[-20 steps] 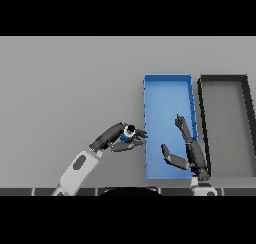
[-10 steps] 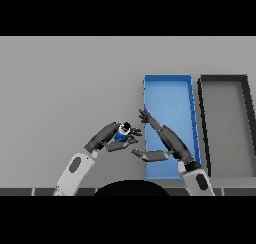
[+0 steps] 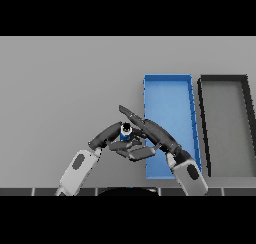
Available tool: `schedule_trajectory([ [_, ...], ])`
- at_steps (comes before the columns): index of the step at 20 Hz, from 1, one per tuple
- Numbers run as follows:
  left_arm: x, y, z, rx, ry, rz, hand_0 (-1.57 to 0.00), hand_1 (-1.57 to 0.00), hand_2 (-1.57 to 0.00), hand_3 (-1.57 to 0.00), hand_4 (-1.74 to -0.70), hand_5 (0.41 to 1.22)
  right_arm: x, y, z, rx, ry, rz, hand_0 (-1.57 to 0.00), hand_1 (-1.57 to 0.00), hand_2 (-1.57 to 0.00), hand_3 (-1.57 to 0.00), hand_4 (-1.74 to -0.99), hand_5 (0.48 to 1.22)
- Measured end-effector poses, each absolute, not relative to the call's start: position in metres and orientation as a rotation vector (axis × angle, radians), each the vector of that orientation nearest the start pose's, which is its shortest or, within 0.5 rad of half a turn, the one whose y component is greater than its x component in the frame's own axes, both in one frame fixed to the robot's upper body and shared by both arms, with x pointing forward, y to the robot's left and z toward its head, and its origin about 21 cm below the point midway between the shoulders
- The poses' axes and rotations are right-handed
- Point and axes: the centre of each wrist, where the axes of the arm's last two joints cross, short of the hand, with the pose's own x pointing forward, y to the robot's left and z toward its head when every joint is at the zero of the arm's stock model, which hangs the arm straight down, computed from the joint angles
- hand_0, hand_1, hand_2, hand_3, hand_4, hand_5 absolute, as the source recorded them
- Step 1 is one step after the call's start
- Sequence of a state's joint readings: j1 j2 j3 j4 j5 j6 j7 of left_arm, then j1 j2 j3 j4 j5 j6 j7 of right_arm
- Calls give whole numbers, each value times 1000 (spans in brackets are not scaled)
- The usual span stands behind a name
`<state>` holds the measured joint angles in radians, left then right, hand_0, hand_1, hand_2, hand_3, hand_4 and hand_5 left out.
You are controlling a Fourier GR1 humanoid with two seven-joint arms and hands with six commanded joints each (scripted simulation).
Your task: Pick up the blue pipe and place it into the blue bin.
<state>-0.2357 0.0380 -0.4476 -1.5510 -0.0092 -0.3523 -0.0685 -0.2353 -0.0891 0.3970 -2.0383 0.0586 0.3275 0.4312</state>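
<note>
The blue pipe (image 3: 125,132) is a short blue cylinder with a dark top. It stands upright, just left of the blue bin (image 3: 167,78), a long open tray. My left hand (image 3: 106,136) comes in from the lower left and is shut on the pipe. My right hand (image 3: 156,132) reaches left across the bin's left edge. Its straight fingers lie along the pipe's far side and its thumb stretches out below the pipe. The pipe's lower part is hidden by the two hands.
A dark grey bin (image 3: 222,78) of the same long shape stands right of the blue bin, almost touching it. The grey table (image 3: 65,83) spreads out to the left and far side.
My right hand has swung left from over the blue bin to the pipe. My left hand has kept its hold on the pipe and stayed nearly in place.
</note>
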Motion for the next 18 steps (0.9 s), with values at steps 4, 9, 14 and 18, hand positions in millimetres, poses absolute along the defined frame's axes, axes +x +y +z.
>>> schedule_trajectory([
  [4,269,105,44,-651,-1687,-794,-1571,-1571,-1571,-1571,-1515,1221,240,-121,159,334,-1691,913,-166,-241,-249,-143,-1255,519],
  [9,265,102,41,-637,-1650,-789,-1571,-1571,-1549,-1228,-1667,1221,250,-110,158,358,-1688,956,-1089,-1101,-1103,-896,-1537,600],
  [14,267,103,43,-648,-1677,-799,-1571,-1571,-1549,-1372,-1717,1221,248,-104,152,443,-1749,883,-1413,-1417,-1418,-1350,-1474,996],
  [18,267,104,43,-647,-1708,-792,-1571,-1571,-1555,-1432,-1731,1221,245,-100,152,439,-1782,919,-1506,-1508,-1508,-1480,-1488,1129],
])
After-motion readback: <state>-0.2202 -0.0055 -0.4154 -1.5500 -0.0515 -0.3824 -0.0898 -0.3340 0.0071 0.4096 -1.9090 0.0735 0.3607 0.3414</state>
